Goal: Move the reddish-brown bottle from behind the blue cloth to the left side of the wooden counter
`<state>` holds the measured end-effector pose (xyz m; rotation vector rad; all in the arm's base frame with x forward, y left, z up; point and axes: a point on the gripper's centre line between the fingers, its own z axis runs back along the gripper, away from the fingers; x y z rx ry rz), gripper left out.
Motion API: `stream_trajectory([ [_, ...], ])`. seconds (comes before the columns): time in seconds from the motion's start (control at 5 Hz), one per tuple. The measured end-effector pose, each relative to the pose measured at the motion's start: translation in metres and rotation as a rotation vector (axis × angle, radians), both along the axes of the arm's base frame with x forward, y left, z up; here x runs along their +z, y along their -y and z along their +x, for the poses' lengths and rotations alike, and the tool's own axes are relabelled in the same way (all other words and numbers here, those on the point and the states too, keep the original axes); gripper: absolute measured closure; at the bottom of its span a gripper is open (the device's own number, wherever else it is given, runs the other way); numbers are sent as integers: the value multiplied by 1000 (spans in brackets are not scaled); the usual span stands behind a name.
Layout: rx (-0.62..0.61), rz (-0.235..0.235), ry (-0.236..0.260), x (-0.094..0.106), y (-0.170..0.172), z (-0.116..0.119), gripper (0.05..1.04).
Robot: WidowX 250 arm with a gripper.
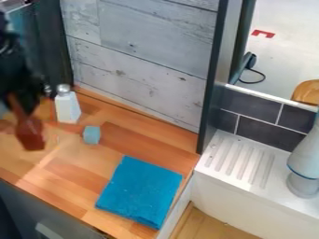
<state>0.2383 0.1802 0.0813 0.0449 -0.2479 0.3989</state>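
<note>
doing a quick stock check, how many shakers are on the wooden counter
1: the white shaker, by the plank wall behind the light blue cube. Others may be hidden behind the black arm.

Wooden counter (pixel 74 165): flat blue cloth (pixel 140 192), pale-blue block (pixel 92 135) near white shaker (pixel 67 108).

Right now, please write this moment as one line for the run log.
gripper: at left, holding reddish-brown object | white shaker: upright | pale-blue cube: near shaker | blue cloth: flat on counter
</note>
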Motion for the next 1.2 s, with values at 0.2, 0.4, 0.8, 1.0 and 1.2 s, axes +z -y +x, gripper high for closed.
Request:
stream_trajectory([
  [0.2,13,-16,-30,-16,-15,-2,714],
  [0.4,12,3,-40,-24,-22,3,714],
  [0.8,16,38,-52,-38,-33,8,714],
  [1.0,26,38,-56,-41,-36,9,646],
  [1.2,38,33,-59,-43,-35,9,333],
])
